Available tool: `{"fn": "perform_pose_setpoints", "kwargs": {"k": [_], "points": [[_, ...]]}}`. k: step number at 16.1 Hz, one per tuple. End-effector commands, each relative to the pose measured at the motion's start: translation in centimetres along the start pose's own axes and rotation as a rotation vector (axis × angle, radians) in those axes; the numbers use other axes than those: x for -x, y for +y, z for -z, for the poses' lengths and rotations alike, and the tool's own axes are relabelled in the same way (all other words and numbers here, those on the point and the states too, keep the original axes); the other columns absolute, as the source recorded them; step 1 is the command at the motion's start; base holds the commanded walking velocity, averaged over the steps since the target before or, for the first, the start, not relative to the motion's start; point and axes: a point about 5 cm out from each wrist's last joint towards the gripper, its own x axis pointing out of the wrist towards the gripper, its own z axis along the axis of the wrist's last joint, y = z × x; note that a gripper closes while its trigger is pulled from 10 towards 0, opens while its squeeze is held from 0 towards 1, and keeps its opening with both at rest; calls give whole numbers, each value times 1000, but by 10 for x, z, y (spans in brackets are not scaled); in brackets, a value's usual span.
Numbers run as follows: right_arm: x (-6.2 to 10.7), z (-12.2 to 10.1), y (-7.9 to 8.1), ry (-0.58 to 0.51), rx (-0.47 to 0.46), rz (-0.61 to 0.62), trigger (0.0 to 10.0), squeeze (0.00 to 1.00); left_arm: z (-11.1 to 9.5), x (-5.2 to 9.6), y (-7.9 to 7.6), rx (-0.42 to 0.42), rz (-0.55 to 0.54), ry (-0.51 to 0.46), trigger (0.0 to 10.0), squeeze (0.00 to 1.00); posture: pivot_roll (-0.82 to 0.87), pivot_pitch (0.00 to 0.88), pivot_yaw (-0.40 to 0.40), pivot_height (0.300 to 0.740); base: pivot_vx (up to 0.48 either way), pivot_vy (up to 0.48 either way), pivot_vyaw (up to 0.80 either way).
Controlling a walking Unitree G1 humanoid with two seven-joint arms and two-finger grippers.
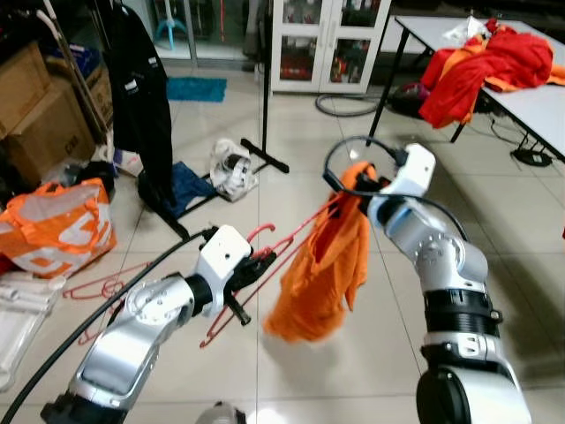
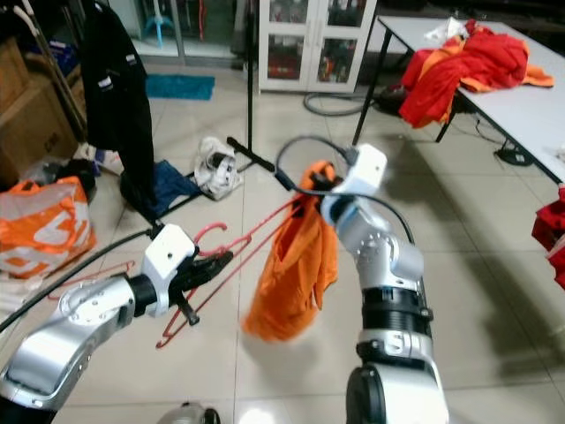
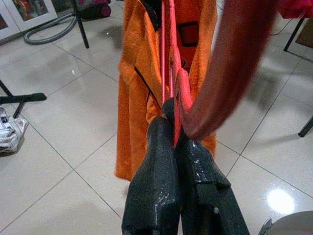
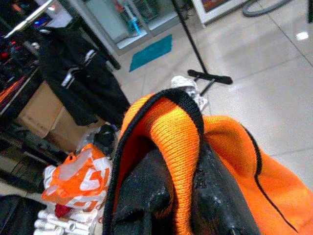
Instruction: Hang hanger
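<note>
Nearest the camera, the left gripper (image 1: 258,265) is clamped on a red hanger (image 1: 282,246) held out over the tiled floor (image 1: 353,353). Just beyond, the right gripper (image 1: 360,187) pinches the collar of an orange garment (image 1: 322,265), which droops from the hanger's far end. Farther back stand a black jacket (image 1: 141,97) on a rack, an orange bag (image 1: 57,225) and a white table (image 1: 530,88) heaped with red clothes (image 1: 485,66).

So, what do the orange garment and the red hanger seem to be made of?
The orange garment looks like a knitted fabric, matte: the right wrist view shows ribbed knit rows along its black-edged collar, pinched in the right tool. The red hanger, held by the left tool, looks like thin wire, probably coated; whether metal lies beneath, I cannot tell.
</note>
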Motion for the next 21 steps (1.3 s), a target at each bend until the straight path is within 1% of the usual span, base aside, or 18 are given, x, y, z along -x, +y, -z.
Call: {"fn": "perform_pose_setpoints", "kwargs": {"k": [1,3,4,5,6,7,8,9,10,11,13,15,16,19,21], "points": [[4,-7,7,-32,2,-25,0,0,-1,-3,-1,-15,14,1,10000,0,-12,0,-24,740,0,0,0],[4,-10,10,-41,2,-25,0,0,0,-3,-2,-17,17,4,10000,0,-12,0,-24,740,0,0,0],[6,-14,16,-43,8,-45,0,0,1,-4,-2,-27,10,10,10000,0,-17,0,-25,740,0,0,0],[7,-14,17,-41,13,-48,0,0,0,-4,-2,-27,6,7,10000,0,-17,0,-25,740,0,0,0],[10,-11,14,-27,29,-37,0,0,-2,-5,-1,-31,-15,-2,10000,0,-17,0,-31,740,0,0,0],[11,-4,7,0,47,-13,0,0,-4,-7,1,-46,-43,-10,10000,0,-15,0,-34,740,0,0,0],[13,12,-5,55,104,23,0,0,-13,-13,5,-22,-122,-59,10000,0,-16,0,-37,740,0,0,0],[14,16,-7,70,112,32,0,0,-16,-14,5,-19,-133,-72,10000,0,-16,0,-37,740,0,0,0],[15,23,-10,94,120,36,0,0,-23,-17,5,-7,-160,-106,10000,0,-16,0,-37,740,0,0,0],[17,26,-10,106,127,37,0,0,-26,-18,5,-3,-174,-122,10000,0,-16,0,-37,740,0,0,0],[22,36,-8,131,146,25,0,0,-33,-21,8,12,-245,-154,10000,0,-16,0,-37,740,0,0,0],[23,40,-2,134,165,-6,0,0,-34,-23,15,22,-290,-158,10000,0,-21,0,-33,740,0,0,0],[23,39,4,126,156,-25,0,0,-35,-25,14,23,-290,-160,10000,0,-21,0,-33,740,0,0,0],[23,25,27,91,75,-102,0,0,-35,-31,2,33,-246,-168,10000,0,-24,0,-30,740,0,0,0],[24,18,34,80,41,-127,0,0,-33,-33,-5,37,-208,-166,10000,0,-29,0,-29,740,0,0,0]]}}
